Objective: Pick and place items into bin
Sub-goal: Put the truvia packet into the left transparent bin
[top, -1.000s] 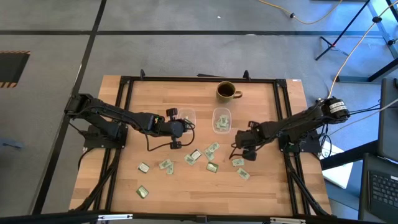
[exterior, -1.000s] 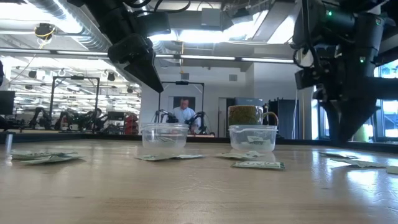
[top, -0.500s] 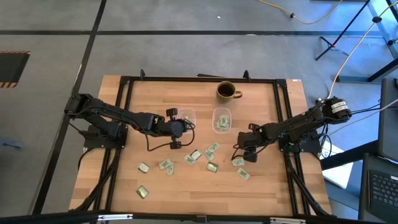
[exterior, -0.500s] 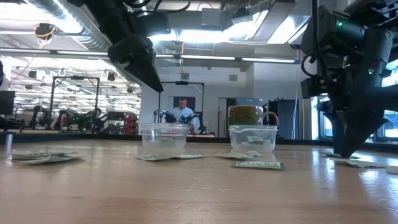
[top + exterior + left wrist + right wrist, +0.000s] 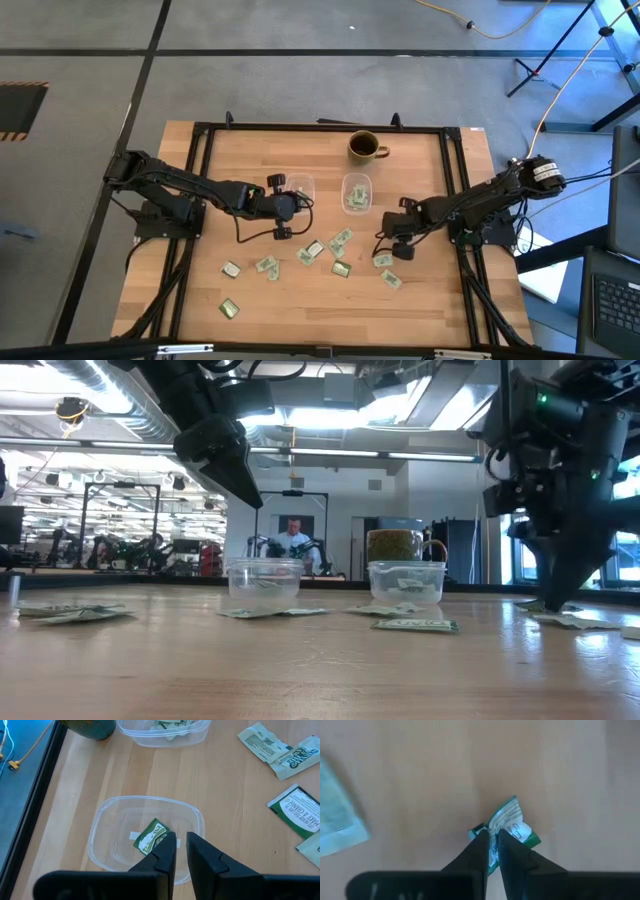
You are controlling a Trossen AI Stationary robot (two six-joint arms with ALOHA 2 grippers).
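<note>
Right gripper (image 5: 491, 840) is pinching a packet (image 5: 512, 822) by its crumpled edge; thin hold, may slip on lifting. Left gripper (image 5: 181, 851) is hovering released over bin (image 5: 107, 817).

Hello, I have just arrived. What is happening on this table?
Two robot arms are sorting small green and white packets into clear tubs. The right tool is down at the table, closed on a packet. The left tool hovers over the left tub, which holds one packet. The right tub holds several. Many packets lie loose on the table.
</note>
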